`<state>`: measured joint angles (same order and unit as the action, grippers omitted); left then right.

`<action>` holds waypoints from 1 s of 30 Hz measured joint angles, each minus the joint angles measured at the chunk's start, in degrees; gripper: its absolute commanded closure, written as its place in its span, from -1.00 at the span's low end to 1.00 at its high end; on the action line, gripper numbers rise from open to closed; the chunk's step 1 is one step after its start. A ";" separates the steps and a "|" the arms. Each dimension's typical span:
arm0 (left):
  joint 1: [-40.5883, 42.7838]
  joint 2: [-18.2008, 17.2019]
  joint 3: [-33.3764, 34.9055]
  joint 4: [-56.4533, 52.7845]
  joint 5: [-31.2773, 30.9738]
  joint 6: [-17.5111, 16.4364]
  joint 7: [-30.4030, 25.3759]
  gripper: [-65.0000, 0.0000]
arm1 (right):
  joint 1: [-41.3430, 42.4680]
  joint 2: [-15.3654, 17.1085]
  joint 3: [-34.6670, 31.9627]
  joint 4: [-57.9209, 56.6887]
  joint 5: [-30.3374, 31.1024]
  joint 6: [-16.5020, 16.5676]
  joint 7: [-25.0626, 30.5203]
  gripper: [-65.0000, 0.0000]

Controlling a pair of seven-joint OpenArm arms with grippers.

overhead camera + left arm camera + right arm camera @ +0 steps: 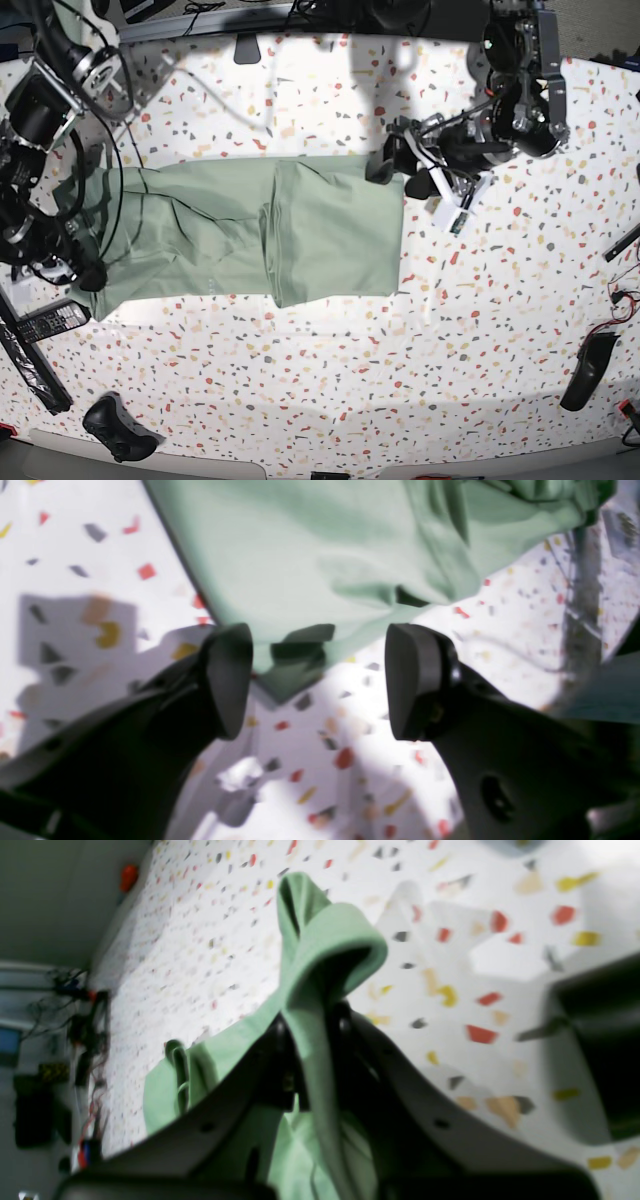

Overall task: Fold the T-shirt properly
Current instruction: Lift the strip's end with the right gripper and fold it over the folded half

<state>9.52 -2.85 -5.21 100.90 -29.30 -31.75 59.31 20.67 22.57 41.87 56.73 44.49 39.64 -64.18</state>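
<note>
While the right gripper (pixel 312 1035), at the base view's left edge, has its fingers clamped on a fold of the T-shirt (pixel 250 235) | shirt lies spread across the speckled table (pixel 330 400) | left gripper (pixel 320 680) hangs by the shirt's right corner, fingers wide apart, holding nothing

The T-shirt (pixel 290 240) lies on the table (pixel 420 370), between both arms.
</note>
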 measured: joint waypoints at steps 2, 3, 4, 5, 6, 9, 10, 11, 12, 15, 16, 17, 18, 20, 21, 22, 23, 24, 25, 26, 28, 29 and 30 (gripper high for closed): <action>0.02 0.00 0.00 -0.02 6.58 -0.50 -6.27 -0.18 | 0.94 -0.35 -0.07 0.00 5.16 -0.11 -2.58 1.00; 0.17 0.04 0.00 -0.04 10.62 -0.11 -10.56 -0.18 | 1.22 -0.55 -0.07 0.00 6.84 -0.07 -2.36 1.00; 0.33 0.02 0.00 -0.04 13.86 1.64 -13.40 -0.18 | 1.51 -0.87 -0.07 0.00 8.17 -0.02 -2.25 1.00; 0.33 0.00 0.00 -0.04 16.52 3.52 -13.90 -0.18 | 1.55 -1.14 -0.09 0.00 8.98 -0.02 -2.16 1.00; 0.33 0.00 -0.02 -0.13 18.88 3.72 -13.90 -0.18 | 1.53 -1.31 -0.09 0.00 9.81 -0.02 -2.14 1.00; 0.61 0.00 -0.09 -0.17 19.21 3.89 -13.94 -0.18 | 1.38 -2.14 -0.07 0.00 9.53 0.00 -2.12 1.00; 0.66 0.00 -0.02 -0.17 18.97 3.58 -13.94 -0.18 | 1.40 -2.62 -0.07 0.00 9.57 0.00 -2.10 1.00; 0.81 0.11 0.02 -0.20 18.12 3.61 -14.05 -0.18 | 1.40 -3.15 -0.07 0.00 9.60 0.00 -2.08 1.00; 0.94 0.15 0.02 -0.20 17.53 3.61 -14.51 -0.18 | 1.40 -3.74 -0.07 0.00 9.68 0.02 -2.10 1.00; 1.40 0.15 0.02 -0.20 17.90 3.50 -15.93 -0.18 | 1.33 -5.53 -0.92 0.00 11.28 0.02 -2.03 1.00; 1.73 0.13 0.00 -0.20 17.92 3.50 -16.06 -0.18 | 1.38 -6.14 -1.73 0.00 11.28 0.02 -1.90 1.00; 1.97 0.11 0.00 -0.20 17.99 3.54 -16.04 -0.18 | 1.40 -6.78 -2.69 0.00 11.37 0.02 -1.79 1.00; 2.29 0.15 0.00 -0.26 18.01 3.67 -16.06 -0.18 | 1.38 -7.52 -3.85 0.00 11.58 0.02 -1.81 1.00; 2.54 0.17 0.07 -0.28 19.63 3.43 -16.31 -0.18 | 1.33 -8.81 -6.03 0.00 12.76 0.00 -1.77 1.00; 2.51 0.15 0.07 -0.35 20.57 3.45 -17.07 -0.18 | 1.33 -9.42 -7.37 0.00 12.92 0.02 -1.81 1.00; 2.47 0.15 0.04 -0.46 21.46 3.48 -17.81 -0.18 | 1.29 -9.88 -8.70 0.00 14.08 0.00 -1.90 1.00; 2.34 0.15 0.02 -0.81 22.60 3.48 -18.27 -0.18 | 1.25 -10.38 -9.84 0.00 15.65 0.00 -1.84 1.00; 2.32 0.13 0.00 -1.53 23.12 3.48 -19.06 -0.18 | 1.25 -10.91 -10.91 0.00 16.85 0.00 -1.81 1.00; 2.34 0.13 0.00 -2.49 23.12 3.56 -19.06 -0.18 | 1.22 -11.39 -12.13 0.00 17.90 0.00 -1.77 1.00; 2.34 0.15 0.00 -3.87 23.15 3.67 -19.28 -0.18 | 1.25 -11.76 -13.40 0.00 19.02 0.00 -1.84 1.00; 2.36 0.17 0.00 -7.21 23.21 3.48 -21.24 -0.18 | 1.25 -12.44 -15.80 0.00 21.62 0.00 -1.79 1.00; 2.34 0.15 0.00 -8.87 22.64 3.21 -22.75 -0.18 | 1.25 -12.79 -16.92 0.00 21.77 0.02 -1.68 1.00; 2.01 0.15 0.00 -10.84 22.53 3.08 -23.74 -0.18 | 1.25 -13.22 -18.18 0.00 21.92 0.02 -1.64 1.00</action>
<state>11.53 -2.70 -5.21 90.06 -6.76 -28.67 35.57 21.91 9.34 23.68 56.73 66.41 39.66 -65.82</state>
